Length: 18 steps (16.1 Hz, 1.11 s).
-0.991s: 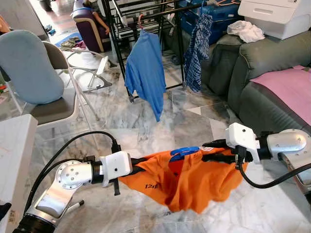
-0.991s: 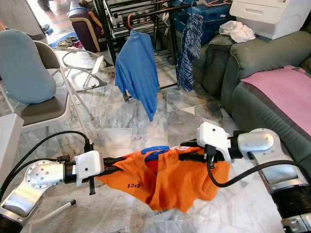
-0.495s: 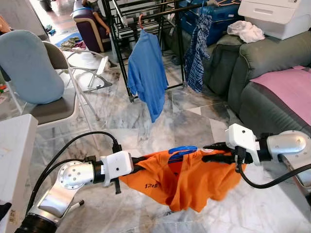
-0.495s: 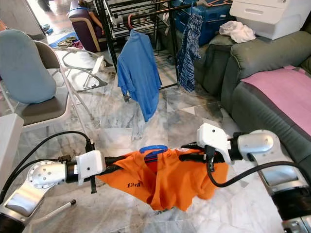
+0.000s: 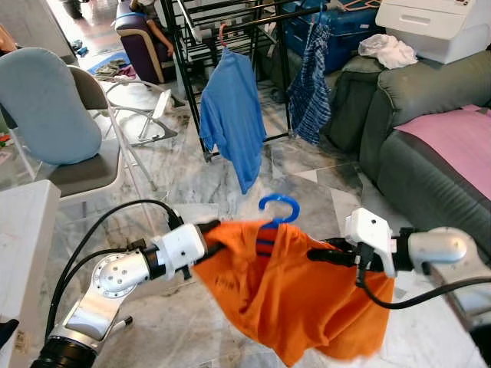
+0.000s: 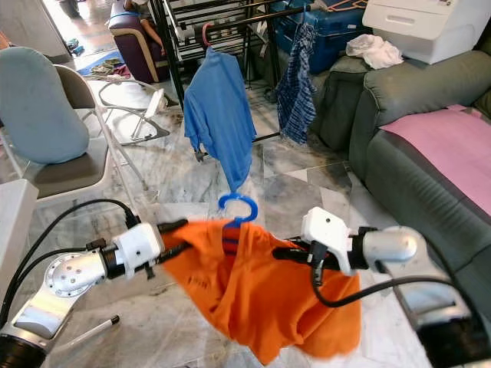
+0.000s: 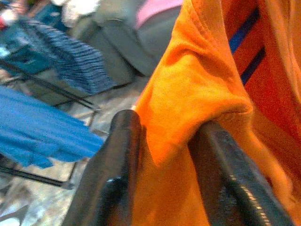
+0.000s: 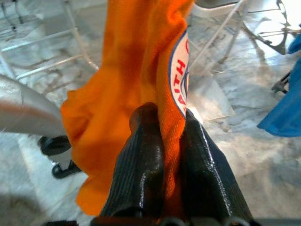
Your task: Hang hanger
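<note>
Marble floor, drying rack at top centre with two hung garments. One orange shirt on one blue hanger, lower centre. Left gripper fingers open around shirt, right gripper fingers clamped on shirt.

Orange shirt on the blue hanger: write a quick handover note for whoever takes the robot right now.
Left gripper: open at one shoulder of the orange shirt.
Right gripper: shut on the other shoulder.
The shirt is held up between both arms over the marble floor, blue hanger hook upright.
Done: shirt on hanger.
Left: carry it to the black rack, where a blue shirt hangs, and hook it on.
</note>
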Motion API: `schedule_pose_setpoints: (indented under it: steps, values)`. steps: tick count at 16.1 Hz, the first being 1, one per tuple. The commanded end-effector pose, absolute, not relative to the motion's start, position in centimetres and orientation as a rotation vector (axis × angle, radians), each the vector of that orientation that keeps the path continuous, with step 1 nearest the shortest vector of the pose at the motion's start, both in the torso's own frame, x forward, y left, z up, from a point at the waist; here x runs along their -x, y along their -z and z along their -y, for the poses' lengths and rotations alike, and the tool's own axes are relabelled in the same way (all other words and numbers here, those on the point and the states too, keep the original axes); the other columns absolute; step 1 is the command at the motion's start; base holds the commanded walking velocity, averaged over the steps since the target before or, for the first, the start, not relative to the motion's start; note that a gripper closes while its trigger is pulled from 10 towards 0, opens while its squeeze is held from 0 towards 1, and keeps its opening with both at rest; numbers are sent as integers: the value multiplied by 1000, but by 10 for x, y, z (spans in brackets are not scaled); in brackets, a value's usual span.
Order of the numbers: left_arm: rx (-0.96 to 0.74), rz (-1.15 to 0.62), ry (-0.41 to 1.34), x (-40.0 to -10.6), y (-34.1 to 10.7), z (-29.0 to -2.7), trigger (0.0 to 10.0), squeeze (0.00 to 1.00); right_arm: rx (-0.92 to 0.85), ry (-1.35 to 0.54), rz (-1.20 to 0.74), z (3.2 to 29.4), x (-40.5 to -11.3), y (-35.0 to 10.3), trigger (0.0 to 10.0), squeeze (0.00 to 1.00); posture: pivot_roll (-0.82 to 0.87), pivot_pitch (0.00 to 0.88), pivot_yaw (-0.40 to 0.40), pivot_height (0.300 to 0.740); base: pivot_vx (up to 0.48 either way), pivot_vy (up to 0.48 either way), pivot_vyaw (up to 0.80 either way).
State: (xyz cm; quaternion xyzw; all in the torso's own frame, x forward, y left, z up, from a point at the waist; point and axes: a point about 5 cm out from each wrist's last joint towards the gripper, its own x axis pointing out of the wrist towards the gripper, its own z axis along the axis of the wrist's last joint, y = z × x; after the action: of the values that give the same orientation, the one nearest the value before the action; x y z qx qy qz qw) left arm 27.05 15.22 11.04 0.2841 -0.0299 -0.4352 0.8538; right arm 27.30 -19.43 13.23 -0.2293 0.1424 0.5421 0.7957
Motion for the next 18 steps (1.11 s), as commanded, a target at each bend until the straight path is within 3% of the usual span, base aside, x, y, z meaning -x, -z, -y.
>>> schedule_pose_setpoints:
  steps: [1,4,6,11,14,15,16,18]
  values:
    - [-599,60,872,-270,-109,-160,10000,1000,516,-1129,-246,193,-274,-142,0,0,-119,56,88,740,0,0,0]
    - [-550,68,755,-273,-111,-165,10000,1000,523,-996,-246,196,-279,-137,0,0,-121,58,90,740,0,0,0]
    - [-470,63,565,-274,-107,-168,10000,1000,521,-799,-240,202,-288,-134,0,0,-128,61,100,740,0,0,0]
    - [-95,5,82,-273,-100,-174,10000,1000,315,-356,-209,215,-291,-129,0,0,-136,61,107,740,0,0,0]
    - [15,-45,1,-270,-94,-171,10000,1000,190,-165,-222,214,-287,-121,0,0,-147,49,111,740,0,0,0]
    - [-6,-50,10,-269,-94,-168,10000,0,206,-115,-230,212,-284,-117,784,0,-151,40,119,740,0,0,0]
    - [10,-61,12,-269,-92,-166,10000,0,167,-66,-235,209,-282,-114,10000,0,-154,36,125,740,0,0,0]
    - [17,-63,9,-271,-94,-166,10000,0,142,-54,-219,204,-281,-114,10000,0,-159,37,131,740,0,0,0]
